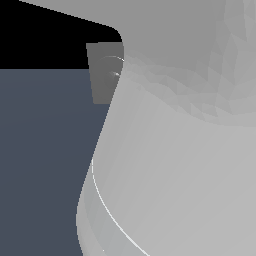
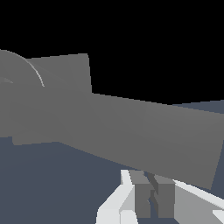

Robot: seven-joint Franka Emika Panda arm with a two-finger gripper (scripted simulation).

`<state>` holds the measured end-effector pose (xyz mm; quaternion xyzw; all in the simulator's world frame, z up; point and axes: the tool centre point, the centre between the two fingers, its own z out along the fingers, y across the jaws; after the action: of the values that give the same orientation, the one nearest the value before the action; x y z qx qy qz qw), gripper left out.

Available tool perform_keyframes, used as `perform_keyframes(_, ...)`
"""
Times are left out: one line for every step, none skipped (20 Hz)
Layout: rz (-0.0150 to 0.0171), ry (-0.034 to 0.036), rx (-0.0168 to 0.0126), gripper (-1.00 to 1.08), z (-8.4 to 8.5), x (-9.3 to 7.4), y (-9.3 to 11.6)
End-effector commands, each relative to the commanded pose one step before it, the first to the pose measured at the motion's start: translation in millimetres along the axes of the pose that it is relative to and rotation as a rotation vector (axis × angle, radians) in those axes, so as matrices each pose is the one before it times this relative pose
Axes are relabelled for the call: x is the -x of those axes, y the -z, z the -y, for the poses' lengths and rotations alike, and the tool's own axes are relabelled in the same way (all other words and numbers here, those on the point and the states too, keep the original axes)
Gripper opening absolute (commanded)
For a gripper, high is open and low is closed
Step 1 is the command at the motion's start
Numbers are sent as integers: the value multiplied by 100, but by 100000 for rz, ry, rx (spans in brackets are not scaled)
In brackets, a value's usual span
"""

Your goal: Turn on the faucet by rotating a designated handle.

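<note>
The faucet [image 2: 65, 72] is a flat grey plate, with the arc of its round hub [image 2: 19, 65] showing at one side. The handle [image 2: 131, 129], a long grey square bar, runs from the hub across the wrist view. My gripper [image 2: 152, 177] sits just under the bar near its free end, its grey pads [image 2: 142, 192] pressed together with only a thin seam between them and nothing held. Whether it touches the bar I cannot tell. In the exterior view only a strip of the faucet [image 1: 104, 75] shows. The handle and gripper are hidden there.
The glossy white robot arm [image 1: 185, 150] fills most of the exterior view and blocks what lies behind it. A dark blue-grey floor [image 1: 40, 160] spreads under the faucet, with black background above.
</note>
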<state>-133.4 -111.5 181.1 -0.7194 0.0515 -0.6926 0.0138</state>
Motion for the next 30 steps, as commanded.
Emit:
perform_keyframes(-2144,610,209,-100,-282,-1695,-125)
perform_keyframes(-66,121,12,-100,-56,-356,-9)
perform_keyframes(-66,121,12,-100,-55,-354,-9)
perform_keyframes(-61,113,11,-100,-56,-349,-10)
perform_keyframes(-66,121,12,-100,-54,-350,-8)
perform_keyframes(-65,121,11,-100,-53,-348,-8)
perform_keyframes(-61,113,11,-100,-54,-343,-9)
perform_keyframes(-61,113,10,-100,-54,-341,-9)
perform_keyframes(-65,121,11,-100,-52,-342,-8)
perform_keyframes(-61,113,10,-100,-53,-337,-9)
perform_keyframes(-61,113,10,-100,-52,-335,-9)
perform_keyframes(-61,113,10,-100,-52,-333,-9)
perform_keyframes(-61,113,10,-100,-51,-331,-9)
perform_keyframes(-61,113,9,-100,-51,-329,-9)
perform_keyframes(-61,113,9,-100,-51,-327,-9)
perform_keyframes(-57,105,8,-100,-52,-323,-10)
perform_keyframes(-61,113,9,-100,-50,-323,-9)
perform_keyframes(-61,114,9,-100,-49,-322,-9)
perform_keyframes(-57,105,8,-100,-51,-317,-10)
perform_keyframes(-61,114,8,-100,-48,-318,-9)
perform_keyframes(-57,105,8,-100,-50,-313,-10)
perform_keyframes(-57,105,7,-100,-49,-311,-10)
perform_keyframes(-61,113,8,-100,-47,-312,-8)
perform_keyframes(-57,105,7,-100,-48,-308,-10)
perform_keyframes(-57,105,7,-100,-48,-306,-10)
perform_keyframes(-57,105,7,-100,-48,-304,-10)
perform_keyframes(-57,105,6,-100,-47,-302,-10)
perform_keyframes(-57,105,6,-100,-47,-301,-10)
perform_keyframes(-58,105,6,-100,-47,-299,-10)
perform_keyframes(-58,104,5,-100,-46,-297,-10)
